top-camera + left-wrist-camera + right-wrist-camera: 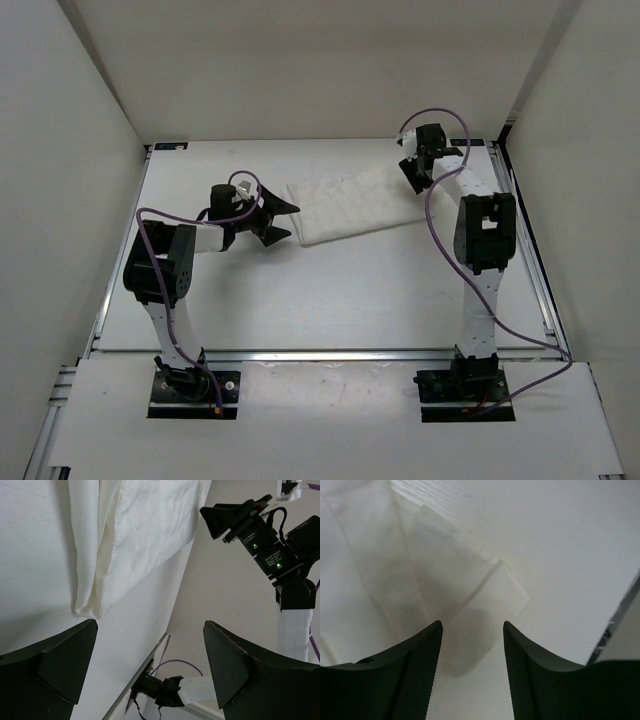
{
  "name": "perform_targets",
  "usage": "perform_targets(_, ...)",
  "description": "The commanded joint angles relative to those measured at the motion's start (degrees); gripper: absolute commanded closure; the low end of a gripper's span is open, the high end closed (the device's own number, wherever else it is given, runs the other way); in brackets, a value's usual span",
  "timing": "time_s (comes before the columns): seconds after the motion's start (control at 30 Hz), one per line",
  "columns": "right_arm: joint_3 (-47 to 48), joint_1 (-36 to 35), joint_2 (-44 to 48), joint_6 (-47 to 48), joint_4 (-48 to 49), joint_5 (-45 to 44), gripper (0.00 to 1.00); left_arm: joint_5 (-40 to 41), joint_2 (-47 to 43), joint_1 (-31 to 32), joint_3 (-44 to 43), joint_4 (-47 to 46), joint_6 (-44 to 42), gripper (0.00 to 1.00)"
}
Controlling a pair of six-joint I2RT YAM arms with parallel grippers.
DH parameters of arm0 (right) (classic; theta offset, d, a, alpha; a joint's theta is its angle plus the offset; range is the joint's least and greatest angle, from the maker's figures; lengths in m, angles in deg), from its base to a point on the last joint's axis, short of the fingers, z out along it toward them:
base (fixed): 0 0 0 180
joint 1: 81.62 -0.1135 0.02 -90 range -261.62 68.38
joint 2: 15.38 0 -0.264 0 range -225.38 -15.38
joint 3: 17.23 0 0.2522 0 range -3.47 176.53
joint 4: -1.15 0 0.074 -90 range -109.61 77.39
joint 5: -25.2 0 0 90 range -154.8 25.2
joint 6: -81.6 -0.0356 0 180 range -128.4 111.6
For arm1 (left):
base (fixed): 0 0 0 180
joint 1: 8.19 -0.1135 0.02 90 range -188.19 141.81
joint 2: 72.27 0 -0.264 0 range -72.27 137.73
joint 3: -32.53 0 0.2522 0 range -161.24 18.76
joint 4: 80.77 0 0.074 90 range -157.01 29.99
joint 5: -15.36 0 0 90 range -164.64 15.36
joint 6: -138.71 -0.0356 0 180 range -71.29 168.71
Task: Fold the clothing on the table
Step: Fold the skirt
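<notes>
Right jaws parted, empty, over clothing [395,570] corner; left jaws wide, beside opposite end.

One white garment [352,208] lies on the one tabletop [330,290]. Two robot arms are bolted at its near edge: the left arm [160,270] and the right arm [485,235]. There are two hands, the left hand [280,222] and the right hand [412,172], each with two fingers [415,675]. Two purple cables show: the left cable [139,222] and the right cable [436,111].
</notes>
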Motion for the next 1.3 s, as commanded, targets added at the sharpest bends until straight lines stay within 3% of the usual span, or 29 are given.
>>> perform_targets(0.0,2.5,1.7,7.2,-5.8,-4.2,14.7,0.46,-0.1,-3.3,0.3,-2.5,0.9,-0.8,0.01)
perform_targets(0.07,3.5,2.4,8.3,-7.1,-7.0,24.4,0.57,0.3,-2.9,0.9,-4.0,1.5,-1.1,0.01)
perform_targets(0.13,6.1,1.8,6.7,-7.7,-11.2,26.4,0.56,0.5,-1.4,1.3,-5.8,2.0,-1.3,0.01)
perform_targets(0.3,20.7,4.8,-2.3,-13.2,-23.9,36.2,0.36,1.1,1.9,1.9,-14.9,7.3,-4.6,0.01)
perform_targets(0.47,28.0,7.1,-8.3,-12.9,-25.5,39.9,0.14,1.2,6.9,2.3,-22.1,11.2,-6.5,0.01)
perform_targets(0.77,45.8,8.0,-21.4,-10.9,-34.9,45.0,0.13,4.4,14.4,3.4,-33.9,17.2,-8.3,0.02)
perform_targets(1.1,41.2,14.7,-16.8,-16.0,-35.4,48.0,0.12,2.9,17.7,9.6,-41.2,12.1,-2.7,0.02)
perform_targets(1.27,27.7,18.9,-9.0,-19.0,-36.7,58.1,0.1,3.8,22.4,13.6,-44.7,8.2,1.0,0.02)
